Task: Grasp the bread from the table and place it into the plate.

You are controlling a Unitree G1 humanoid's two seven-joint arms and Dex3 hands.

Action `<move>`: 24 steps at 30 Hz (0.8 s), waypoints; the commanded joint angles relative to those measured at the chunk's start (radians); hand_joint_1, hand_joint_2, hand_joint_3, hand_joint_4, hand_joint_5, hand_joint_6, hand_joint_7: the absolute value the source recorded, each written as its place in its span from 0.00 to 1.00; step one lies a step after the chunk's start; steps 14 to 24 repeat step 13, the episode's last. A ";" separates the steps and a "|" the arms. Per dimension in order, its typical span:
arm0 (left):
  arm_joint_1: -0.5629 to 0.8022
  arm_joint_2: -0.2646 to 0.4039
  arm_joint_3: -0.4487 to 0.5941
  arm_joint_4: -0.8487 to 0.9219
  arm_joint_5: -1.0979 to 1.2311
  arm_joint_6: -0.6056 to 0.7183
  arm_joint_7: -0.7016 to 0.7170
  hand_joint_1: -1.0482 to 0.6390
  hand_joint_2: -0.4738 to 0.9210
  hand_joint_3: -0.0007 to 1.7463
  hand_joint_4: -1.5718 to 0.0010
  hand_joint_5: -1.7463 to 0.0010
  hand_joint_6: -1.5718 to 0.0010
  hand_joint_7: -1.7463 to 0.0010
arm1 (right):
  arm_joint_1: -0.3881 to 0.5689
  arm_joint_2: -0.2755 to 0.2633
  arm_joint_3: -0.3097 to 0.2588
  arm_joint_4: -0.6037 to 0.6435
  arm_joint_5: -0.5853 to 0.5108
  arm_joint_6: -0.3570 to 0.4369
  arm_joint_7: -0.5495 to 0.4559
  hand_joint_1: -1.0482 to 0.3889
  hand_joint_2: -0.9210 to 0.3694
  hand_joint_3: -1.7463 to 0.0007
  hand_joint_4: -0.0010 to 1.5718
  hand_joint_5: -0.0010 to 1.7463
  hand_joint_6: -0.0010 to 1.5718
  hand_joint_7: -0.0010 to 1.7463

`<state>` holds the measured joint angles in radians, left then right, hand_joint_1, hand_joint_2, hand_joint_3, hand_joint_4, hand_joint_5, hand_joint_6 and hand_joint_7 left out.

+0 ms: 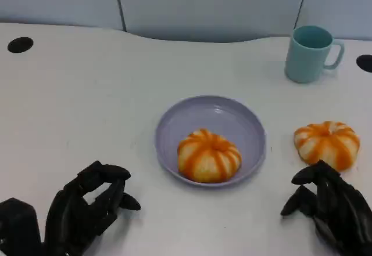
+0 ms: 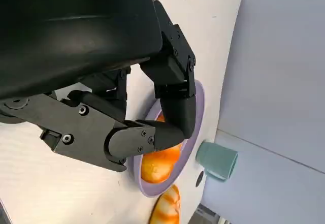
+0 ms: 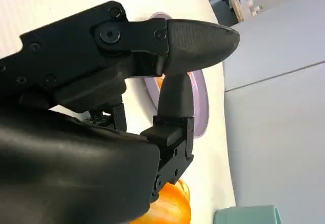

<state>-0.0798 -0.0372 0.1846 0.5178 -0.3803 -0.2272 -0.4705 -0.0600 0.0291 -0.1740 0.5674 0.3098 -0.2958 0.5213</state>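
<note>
From the head camera, a lavender plate (image 1: pixel 210 140) sits mid-table on the white table (image 1: pixel 87 105), and one orange-striped bread (image 1: pixel 208 155) lies inside it, toward the near rim. A second bread (image 1: pixel 326 144) of the same kind rests on the table to the right of the plate, apart from it. A teal mug (image 1: pixel 309 53) stands upright at the far right, well behind both. The left hand (image 1: pixel 87 206) hovers above the table at the near left, its fingers curled inward around nothing, well apart from the plate. The right hand (image 1: pixel 328 204) sits at the near right with its fingertips just before the second bread; whether they touch it is hard to tell from here, but nothing is held. In the left wrist view, the left hand (image 2: pixel 127 107) has its fingers bent in and empty, with the plate (image 2: pixel 195 132), the bread (image 2: pixel 160 163) in it, the second bread (image 2: pixel 166 210) and the mug (image 2: pixel 217 160) beyond. In the right wrist view, the right hand (image 3: pixel 152 82) shows fingers drawn together on nothing, the plate (image 3: pixel 198 102) past them, an orange bread (image 3: pixel 170 209) close under the palm and the mug (image 3: pixel 248 215) at the edge.
</note>
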 commanded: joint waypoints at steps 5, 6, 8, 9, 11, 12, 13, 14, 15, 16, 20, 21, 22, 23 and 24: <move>-0.021 0.011 0.019 0.015 -0.018 0.006 -0.031 0.39 0.84 0.34 0.58 0.13 0.58 0.30 | -0.016 -0.021 -0.011 0.026 0.012 -0.016 0.019 0.41 0.00 0.71 0.32 1.00 0.23 0.92; -0.019 0.010 0.018 0.010 -0.014 0.003 -0.029 0.39 0.85 0.34 0.58 0.13 0.58 0.30 | -0.015 -0.020 -0.012 0.023 0.015 -0.012 0.022 0.41 0.00 0.71 0.32 1.00 0.23 0.92; -0.016 0.010 0.017 0.004 -0.009 -0.001 -0.026 0.39 0.85 0.33 0.59 0.13 0.58 0.30 | -0.013 -0.019 -0.012 0.018 0.019 -0.010 0.026 0.42 0.00 0.71 0.31 1.00 0.23 0.93; -0.016 0.010 0.017 0.002 -0.008 -0.002 -0.025 0.39 0.85 0.33 0.59 0.13 0.58 0.30 | -0.013 -0.019 -0.012 0.018 0.019 -0.009 0.027 0.42 0.00 0.70 0.31 1.00 0.23 0.93; -0.017 0.010 0.018 0.001 -0.011 -0.001 -0.028 0.39 0.85 0.33 0.59 0.13 0.58 0.30 | -0.014 -0.020 -0.012 0.021 0.013 -0.015 0.018 0.42 0.00 0.71 0.31 1.00 0.23 0.93; -0.019 0.009 0.021 0.005 -0.017 -0.002 -0.034 0.40 0.86 0.33 0.59 0.14 0.58 0.30 | -0.013 -0.020 -0.011 0.022 0.008 -0.019 0.012 0.41 0.00 0.71 0.32 1.00 0.23 0.93; -0.021 0.006 0.024 0.006 -0.023 0.001 -0.037 0.40 0.86 0.33 0.59 0.13 0.58 0.30 | -0.013 -0.021 -0.010 0.023 0.005 -0.024 0.012 0.41 0.00 0.71 0.33 1.00 0.23 0.93; -0.021 0.006 0.024 0.006 -0.023 0.001 -0.037 0.40 0.86 0.33 0.59 0.13 0.58 0.30 | -0.013 -0.021 -0.010 0.023 0.005 -0.024 0.012 0.41 0.00 0.71 0.33 1.00 0.23 0.93; -0.021 0.006 0.024 0.006 -0.023 0.001 -0.037 0.40 0.86 0.33 0.59 0.13 0.58 0.30 | -0.013 -0.021 -0.010 0.023 0.005 -0.024 0.012 0.41 0.00 0.71 0.33 1.00 0.23 0.93; -0.021 0.006 0.024 0.006 -0.023 0.001 -0.037 0.40 0.86 0.33 0.59 0.13 0.58 0.30 | -0.013 -0.021 -0.010 0.023 0.005 -0.024 0.012 0.41 0.00 0.71 0.33 1.00 0.23 0.93; -0.021 0.006 0.024 0.006 -0.023 0.001 -0.037 0.40 0.86 0.33 0.59 0.13 0.58 0.30 | -0.013 -0.021 -0.010 0.023 0.005 -0.024 0.012 0.41 0.00 0.71 0.33 1.00 0.23 0.93; -0.021 0.006 0.024 0.006 -0.023 0.001 -0.037 0.40 0.86 0.33 0.59 0.13 0.58 0.30 | -0.013 -0.021 -0.010 0.023 0.005 -0.024 0.012 0.41 0.00 0.71 0.33 1.00 0.23 0.93; -0.021 0.006 0.024 0.006 -0.023 0.001 -0.037 0.40 0.86 0.33 0.59 0.13 0.58 0.30 | -0.013 -0.021 -0.010 0.023 0.005 -0.024 0.012 0.41 0.00 0.71 0.33 1.00 0.23 0.93; -0.021 0.006 0.024 0.006 -0.023 0.001 -0.037 0.40 0.86 0.33 0.59 0.13 0.58 0.30 | -0.013 -0.021 -0.010 0.023 0.005 -0.024 0.012 0.41 0.00 0.71 0.33 1.00 0.23 0.93; -0.021 0.006 0.024 0.006 -0.023 0.001 -0.037 0.40 0.86 0.33 0.59 0.13 0.58 0.30 | -0.013 -0.021 -0.010 0.023 0.005 -0.024 0.012 0.41 0.00 0.71 0.33 1.00 0.23 0.93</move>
